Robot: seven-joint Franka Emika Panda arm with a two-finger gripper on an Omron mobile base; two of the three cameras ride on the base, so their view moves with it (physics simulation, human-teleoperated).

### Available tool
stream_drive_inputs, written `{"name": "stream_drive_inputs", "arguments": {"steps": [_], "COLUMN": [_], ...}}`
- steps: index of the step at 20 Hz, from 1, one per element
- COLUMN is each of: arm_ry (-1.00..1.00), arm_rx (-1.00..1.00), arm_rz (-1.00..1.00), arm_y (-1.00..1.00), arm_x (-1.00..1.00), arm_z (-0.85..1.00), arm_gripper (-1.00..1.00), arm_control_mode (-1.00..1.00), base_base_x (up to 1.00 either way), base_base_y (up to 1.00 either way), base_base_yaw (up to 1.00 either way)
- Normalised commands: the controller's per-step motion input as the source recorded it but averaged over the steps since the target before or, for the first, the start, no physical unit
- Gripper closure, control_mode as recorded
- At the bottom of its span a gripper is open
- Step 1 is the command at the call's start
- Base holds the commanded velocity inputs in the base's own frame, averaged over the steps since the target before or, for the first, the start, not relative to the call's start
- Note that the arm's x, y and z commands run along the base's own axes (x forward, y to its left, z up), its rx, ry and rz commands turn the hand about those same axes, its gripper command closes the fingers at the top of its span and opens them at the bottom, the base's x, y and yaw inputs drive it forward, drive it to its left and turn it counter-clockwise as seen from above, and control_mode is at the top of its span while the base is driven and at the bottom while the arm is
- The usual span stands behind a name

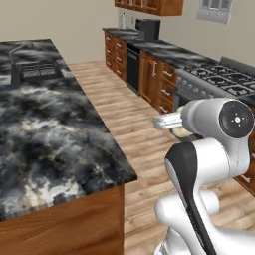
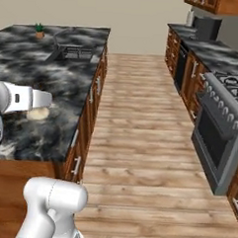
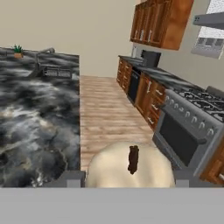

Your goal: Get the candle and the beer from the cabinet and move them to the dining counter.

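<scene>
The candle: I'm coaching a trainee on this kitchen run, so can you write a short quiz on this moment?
1. True or false: the candle sits between the jaws.
2. In the hand view, what stands right of the wood floor? A stove; B fridge; C washer.
3. Fill in: a small potted ___ stands at the far end of the dining counter.
Key: 1 true; 2 A; 3 plant.

You are looking at a home kitchen: a marble island [image 1: 45,134] with a sink [image 2: 75,53] is standing left of a plank floor [image 2: 139,142]. A stove [image 3: 183,131], wood drawers [image 1: 113,52] and wall cabinets [image 3: 159,22] are lining the right wall, and a small plant [image 2: 39,31] is sitting on the island.
</scene>
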Motion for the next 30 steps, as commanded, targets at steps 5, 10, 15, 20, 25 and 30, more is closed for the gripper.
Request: {"name": "stream_drive_inputs", "arguments": {"steps": [5,10,15,20,25,30], "arm_ry": [0.0,0.0,0.0,0.0,0.0,0.0], "arm_rx": [0.0,0.0,0.0,0.0,0.0,0.0], "arm_rz": [0.0,0.0,0.0,0.0,0.0,0.0], "arm_y": [0.0,0.0,0.0,0.0,0.0,0.0], "arm_x": [0.0,0.0,0.0,0.0,0.0,0.0], "arm_z": [0.0,0.0,0.0,0.0,0.0,0.0], "arm_gripper": [1.0,1.0,1.0,1.0,1.0,1.0], "arm_control_mode": [1.0,1.0,1.0,1.0,1.0,1.0], "base_base_x": [-0.22,-0.01,0.0,0.0,0.0,0.13], "base_base_y": [0.86,1.0,1.0,1.0,1.0,1.0], "base_base_yaw": [0.4,0.32,0.3,0.29,0.25,0.21]}}
